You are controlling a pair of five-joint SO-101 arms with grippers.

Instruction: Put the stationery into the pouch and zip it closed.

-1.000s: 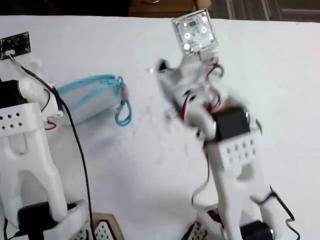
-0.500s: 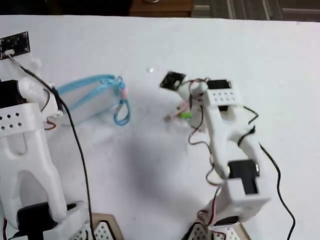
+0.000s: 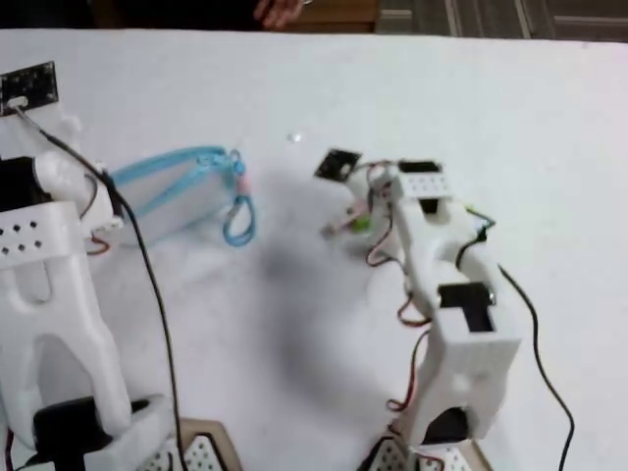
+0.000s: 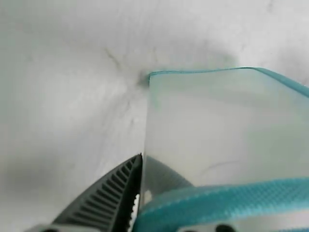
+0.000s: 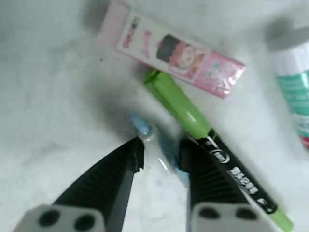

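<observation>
The right gripper (image 5: 162,147) is hanging low over the table with its two black jaws standing apart. They are straddling a small clear pen with a light blue tip (image 5: 145,129), which is lying flat between them. Just beside one jaw a green-capped marker with a black barrel (image 5: 181,104) is lying at a slant. Its cap is reaching close to a flat pink rectangular packet (image 5: 171,48), and a white and teal cylinder (image 5: 292,77) is sitting farther out.

The left gripper (image 4: 142,164) is clamping its grey ribbed jaws on one wall of the translucent pouch with the turquoise zip band (image 4: 217,135). In the high view this pouch (image 3: 172,196) is resting on the table well apart from the stationery, with its mouth seemingly gaping toward the other arm.

The work appears to be at the first pick-up, since nothing is showing through the pouch wall. Closing on the thin pen is calling for centred jaws pressed right down to the cloth, then a carry across to the held mouth.

The white table (image 3: 294,324) is looking soft and faintly creased. Wooden furniture (image 3: 324,12) is standing beyond its far edge.
</observation>
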